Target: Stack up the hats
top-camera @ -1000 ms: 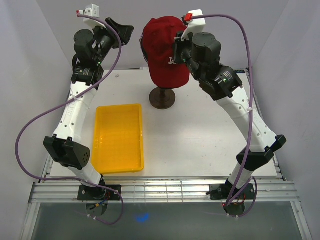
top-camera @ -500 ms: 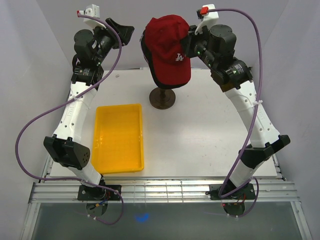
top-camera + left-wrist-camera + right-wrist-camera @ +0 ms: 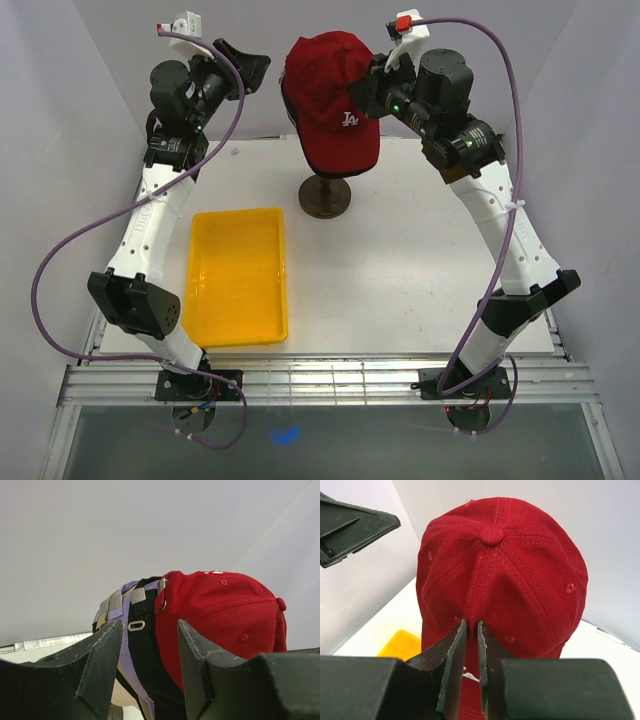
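Hats (image 3: pixel 330 100) sit stacked one over another atop the dark stand (image 3: pixel 324 196), which rests on the white table (image 3: pixel 420 260). A yellow tray (image 3: pixel 238 213) lies left of the stand and nearer the arm bases. Outermost above the stand is the red cap (image 3: pixel 510 575), with white "LA" lettering (image 3: pixel 349 120) on its front. Under it the left wrist view shows a black cap (image 3: pixel 145 650), then a lavender cap (image 3: pixel 125 645), their back straps carrying metal buckles (image 3: pixel 138 595). The left gripper (image 3: pixel 150 627) hangs left of the stand's top, jaws apart, touching nothing. The right gripper (image 3: pixel 470 625), right of it, has jaws nearly together, pinching the red cap's crown fabric.
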